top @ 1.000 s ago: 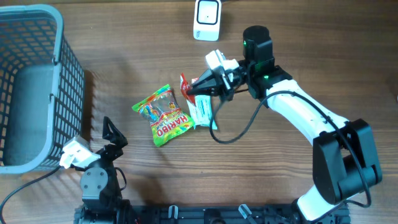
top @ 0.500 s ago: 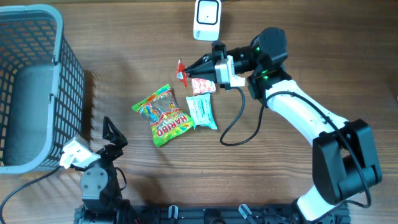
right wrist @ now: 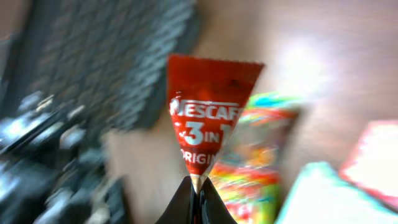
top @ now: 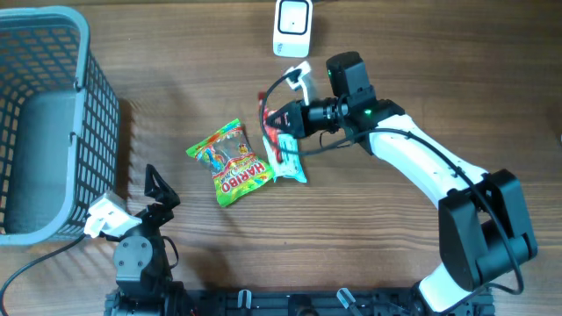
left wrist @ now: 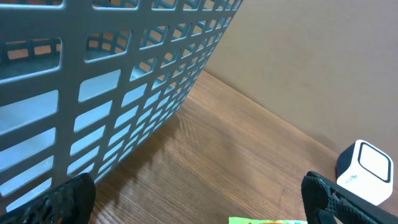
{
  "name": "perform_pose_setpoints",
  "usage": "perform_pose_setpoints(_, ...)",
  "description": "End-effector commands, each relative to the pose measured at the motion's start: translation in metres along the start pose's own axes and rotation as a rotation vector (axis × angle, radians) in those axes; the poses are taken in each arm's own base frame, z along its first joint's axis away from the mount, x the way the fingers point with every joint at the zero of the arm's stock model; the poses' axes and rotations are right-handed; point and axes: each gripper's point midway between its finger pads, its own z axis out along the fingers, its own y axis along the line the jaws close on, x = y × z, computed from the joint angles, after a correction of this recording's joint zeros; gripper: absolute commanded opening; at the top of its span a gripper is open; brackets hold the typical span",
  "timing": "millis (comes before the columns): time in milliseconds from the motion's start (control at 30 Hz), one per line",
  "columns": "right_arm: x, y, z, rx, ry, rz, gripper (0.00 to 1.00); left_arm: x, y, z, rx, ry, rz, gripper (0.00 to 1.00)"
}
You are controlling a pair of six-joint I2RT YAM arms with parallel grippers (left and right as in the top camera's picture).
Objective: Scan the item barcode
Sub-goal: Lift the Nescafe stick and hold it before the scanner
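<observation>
Sachet [right wrist: 208, 118] pinched at bottom corner by right pincer [right wrist: 196, 186], jaws clamped tight. Sachet held off worktop [top: 421, 53], Nescafé print turned to wrist camera. In overhead view, sachet seen near centre, at 6 o'clock from scanner [top: 291, 26], close but apart. Left pincer [top: 156, 191] parked at 7 o'clock beside basket [top: 53, 22], jaws spread wide, nothing held. Haribo bag [top: 233, 165] and green packet [top: 288, 162] lying flat. Judged: pick-up done; presentation to scanner and barcode read not yet done.

Right claw [right wrist: 194, 190] and its red Nescafé sachet [right wrist: 208, 118] lowered (and rolled over).
</observation>
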Motion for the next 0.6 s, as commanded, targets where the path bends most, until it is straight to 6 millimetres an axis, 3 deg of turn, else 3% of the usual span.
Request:
perform_pose_setpoints(0, -0.049, -0.041, -0.018, 0.310, -0.202, 0.034, 0.04, 0.000, 0.003, 0.000, -0.012, -0.006, 0.008, 1.00)
perform_pose_setpoints(133, -0.097, -0.041, -0.027, 0.378, -0.320, 0.036, 0.04, 0.000, 0.003, 0.000, -0.012, -0.006, 0.008, 1.00)
perform_pose_setpoints(233, -0.133, -0.053, -0.015, 0.378, -0.373, 0.101, 0.05, 0.000, 0.003, 0.000, -0.012, -0.006, 0.008, 1.00)
perform_pose_setpoints(300, -0.153, -0.071, 0.003, 0.382, -0.388, 0.170, 0.05, 0.000, 0.003, 0.000, -0.012, -0.006, 0.008, 1.00)
perform_pose_setpoints(400, -0.176, -0.123, 0.025, 0.452, -0.419, 0.315, 0.05, 0.000, 0.003, 0.000, -0.012, -0.006, 0.008, 1.00)
perform_pose_setpoints(567, -0.202, -0.164, 0.026, 0.441, -0.500, 0.434, 0.04, 0.000, 0.003, 0.000, -0.012, -0.006, 0.008, 1.00)
